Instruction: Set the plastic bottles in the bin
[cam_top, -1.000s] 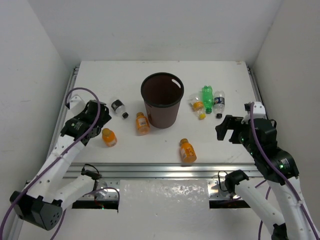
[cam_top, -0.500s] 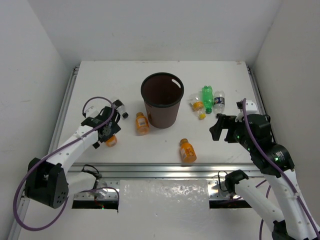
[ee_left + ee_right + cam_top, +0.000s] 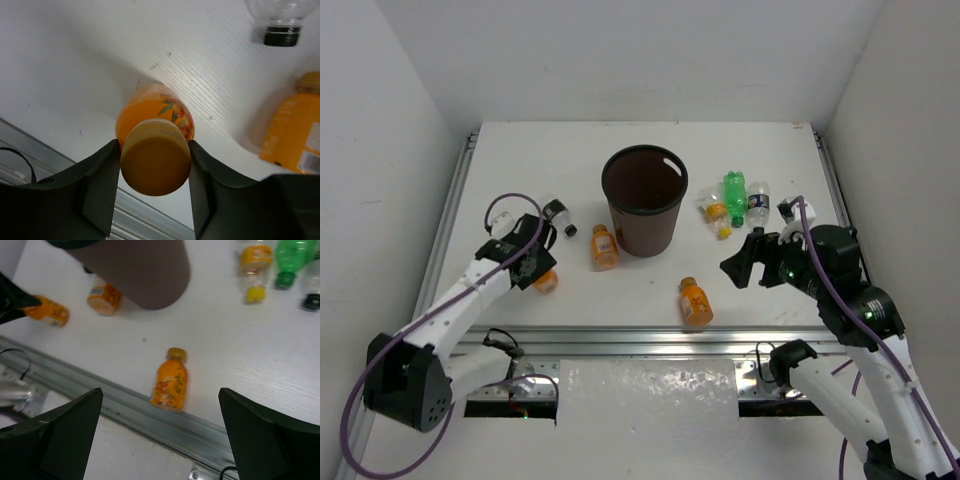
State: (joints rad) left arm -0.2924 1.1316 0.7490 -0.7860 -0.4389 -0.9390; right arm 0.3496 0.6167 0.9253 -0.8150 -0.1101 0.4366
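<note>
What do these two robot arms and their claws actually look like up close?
Both are slim white tubes, the left arm and right arm, linked by chunky black joints. A thin purple cable loops loosely along each. The left claw and right claw are black, each with two broad, flat, matte fingers.

A white table (image 3: 550, 160) with a faintly grained top sits in a booth of plain white walls (image 3: 640, 60) at the back and on both sides. Aluminium rails (image 3: 620, 340) run along its near edge and flanks. The light is soft and even, with pale shadows.
</note>
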